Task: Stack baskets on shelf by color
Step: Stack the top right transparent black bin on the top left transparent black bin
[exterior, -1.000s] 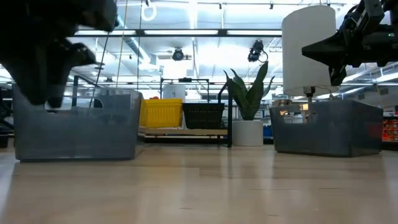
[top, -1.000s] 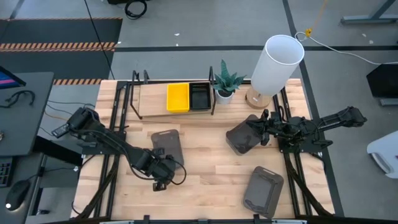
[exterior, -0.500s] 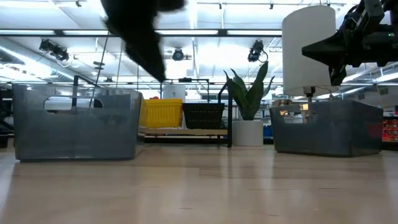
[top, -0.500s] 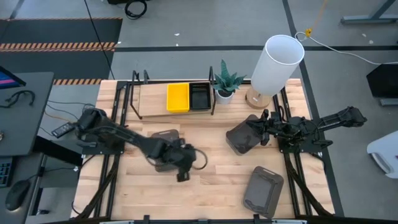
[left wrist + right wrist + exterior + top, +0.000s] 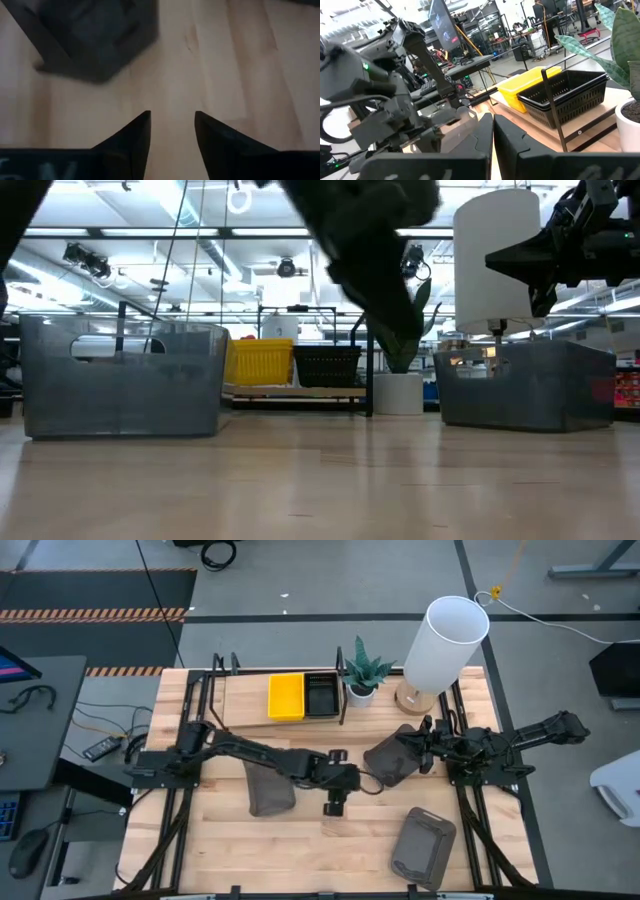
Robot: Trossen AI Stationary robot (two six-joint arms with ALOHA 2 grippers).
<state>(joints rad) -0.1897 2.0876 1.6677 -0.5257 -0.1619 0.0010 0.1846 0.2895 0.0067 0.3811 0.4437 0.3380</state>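
Note:
My left gripper hangs open over bare tabletop at mid-table; its fingers stand apart above the wood. One dark grey basket rests on its base just to its left. A second grey basket sits right of centre and shows in the wrist view too, and a third is near the front right. On the shelf at the far edge rest a yellow basket and a black basket. My right gripper waits raised by the second grey basket, fingers together.
A white plant pot stands right of the shelf. A tall white lamp on a wooden foot stands at the far right. The shelf's black end rails stand upright. Bare wood lies between the grey baskets at mid-table.
My left arm has swung out from the near left of the table toward the right, past the left grey basket, to mid-table. Its gripper has rolled on the way. The baskets have stayed where they were.

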